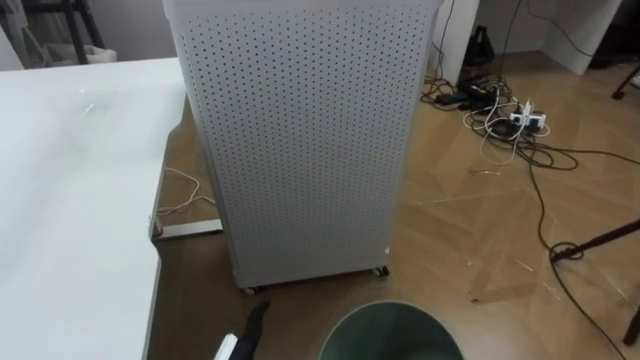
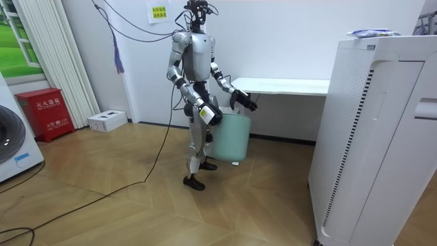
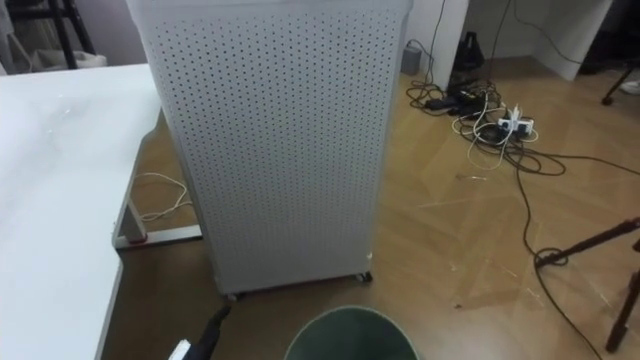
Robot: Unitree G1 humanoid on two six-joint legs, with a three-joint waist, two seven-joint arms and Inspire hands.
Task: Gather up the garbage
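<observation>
Green bin, one, sits by the right hand, its state unclear; left hand spread and empty.

Nothing is legible: print on the yellow wall notice and red box is too small.

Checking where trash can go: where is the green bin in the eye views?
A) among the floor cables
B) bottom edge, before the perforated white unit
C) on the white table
B: the green bin shows its rim at the bottom edge, just before the perforated white unit.
</observation>
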